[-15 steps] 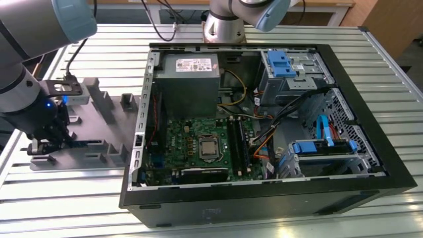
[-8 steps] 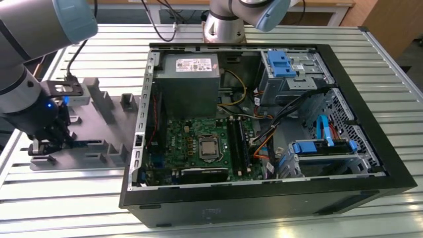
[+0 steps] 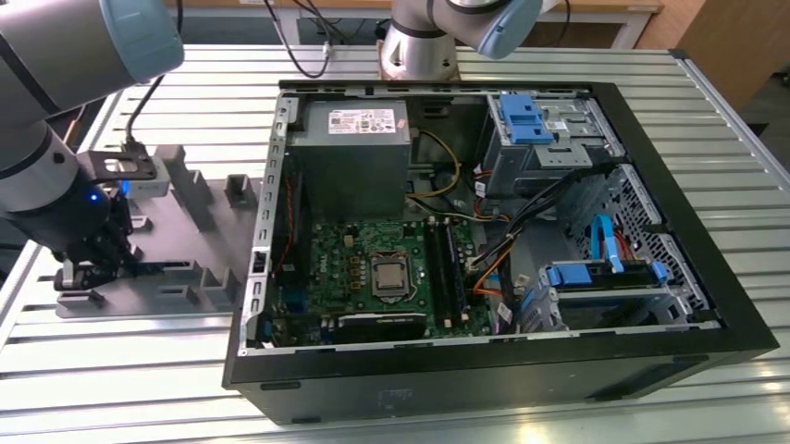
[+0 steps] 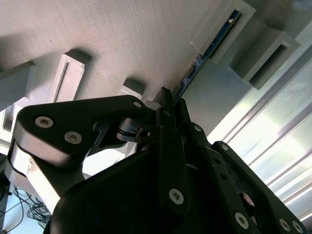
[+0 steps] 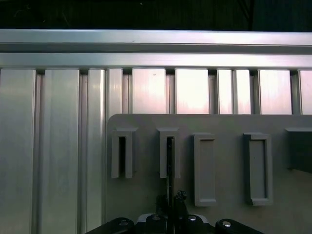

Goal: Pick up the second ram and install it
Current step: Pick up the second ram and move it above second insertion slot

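The second ram (image 4: 210, 45) is a thin blue-green stick standing on edge in a slot of the grey holder tray (image 3: 198, 199). In the first wrist view the ram (image 5: 169, 163) appears as a narrow dark line in the second slot from one end. My gripper (image 4: 163, 97) sits low over the tray, its black fingers (image 5: 179, 199) pressed together on the near end of the stick. In the exterior view the gripper (image 3: 92, 270) hangs at the tray's left end, well away from the green motherboard (image 3: 370, 268) inside the open computer case.
The open black case (image 3: 494, 240) fills the middle of the slatted metal table (image 3: 741, 185), with a grey power supply (image 3: 351, 148), blue drive cages (image 3: 537, 120) and loose cables (image 3: 519, 222) inside. The tray carries several raised slot blocks (image 5: 204, 168). The arm's base (image 3: 420, 46) stands behind the case.
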